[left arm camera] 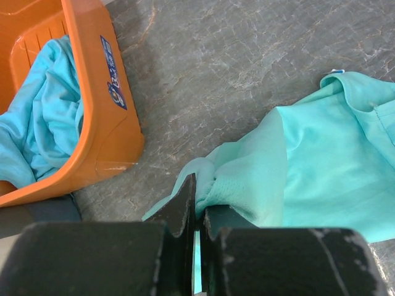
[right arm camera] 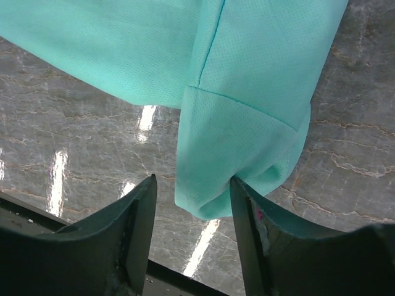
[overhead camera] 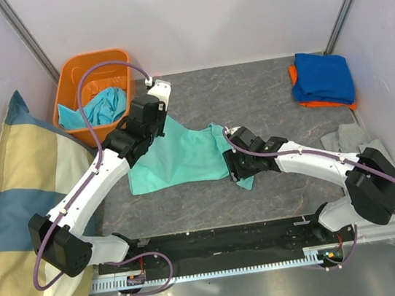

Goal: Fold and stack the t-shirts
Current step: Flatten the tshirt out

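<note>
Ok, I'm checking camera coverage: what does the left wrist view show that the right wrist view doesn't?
Only the left wrist view: the orange basket holding a turquoise shirt, and the left gripper shut on a bunched edge of the mint t-shirt. Only the right wrist view: the right gripper, jaws apart, a hemmed end of that shirt between them, not clamped. Both: the mint t-shirt and the grey marbled table.

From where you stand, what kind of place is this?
Probably a robot test booth set up for laundry folding: plain white panels wall in a grey table, a basket holds a shirt, and a folded stack sits in the corner.
</note>
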Controlling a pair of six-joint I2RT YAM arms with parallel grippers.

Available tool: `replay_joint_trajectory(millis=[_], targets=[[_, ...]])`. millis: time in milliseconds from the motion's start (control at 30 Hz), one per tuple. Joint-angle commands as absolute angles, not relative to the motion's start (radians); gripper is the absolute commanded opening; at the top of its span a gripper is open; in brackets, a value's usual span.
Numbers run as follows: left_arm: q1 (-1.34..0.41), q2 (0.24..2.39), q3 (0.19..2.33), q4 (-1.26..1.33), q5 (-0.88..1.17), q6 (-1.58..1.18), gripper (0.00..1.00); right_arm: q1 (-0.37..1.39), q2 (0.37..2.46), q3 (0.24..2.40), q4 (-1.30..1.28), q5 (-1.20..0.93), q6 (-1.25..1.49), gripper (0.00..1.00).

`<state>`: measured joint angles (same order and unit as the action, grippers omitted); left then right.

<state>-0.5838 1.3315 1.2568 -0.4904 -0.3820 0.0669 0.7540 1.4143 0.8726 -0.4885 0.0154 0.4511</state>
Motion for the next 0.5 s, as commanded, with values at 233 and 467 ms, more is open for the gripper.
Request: replay_joint_trajectory(millis=[233, 467], targets=[[-0.581, 1.293, 1.218, -0.442, -0.380, 0.032, 0.02, 0.762, 1.454, 0.854, -0.469, 0.064, 0.468, 0.46], [-0.578, 1.284, 1.198, -0.434, -0.382, 0.028, 0.02, 0.762, 1.460, 0.853, -0.468, 0.075, 0.476, 0.00]])
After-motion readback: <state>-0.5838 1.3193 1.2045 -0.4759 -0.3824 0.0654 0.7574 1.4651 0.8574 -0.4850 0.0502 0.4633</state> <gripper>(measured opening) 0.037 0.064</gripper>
